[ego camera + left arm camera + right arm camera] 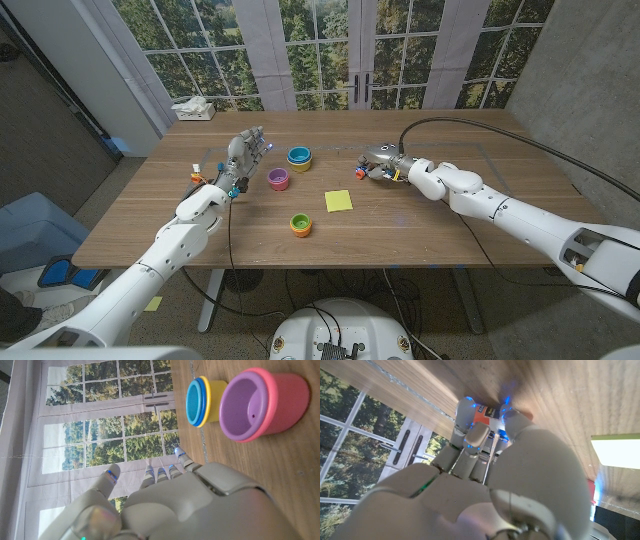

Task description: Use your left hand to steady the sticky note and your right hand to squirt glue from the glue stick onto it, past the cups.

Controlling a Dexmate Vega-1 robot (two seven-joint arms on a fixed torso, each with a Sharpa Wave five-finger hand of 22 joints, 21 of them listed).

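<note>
Yellow sticky note (338,201) lay flat at frame centre on wooden table (440,235), untouched. Left hand (243,156) raised at centre left beside pink-and-purple cup (279,179), fingers apart, holding nothing. Right hand (381,160) right of centre, fingers clamped on glue stick (486,416).

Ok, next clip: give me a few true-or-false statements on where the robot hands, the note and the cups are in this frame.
1. The right robot hand holds the glue stick. True.
2. The left robot hand presses on the sticky note. False: it is raised by the cups, apart from the note.
3. The sticky note lies bare on the table. True.
4. All cups are stacked in one tower. False: the pink and purple cup, blue and yellow cup and green and orange cup stand apart.
</note>
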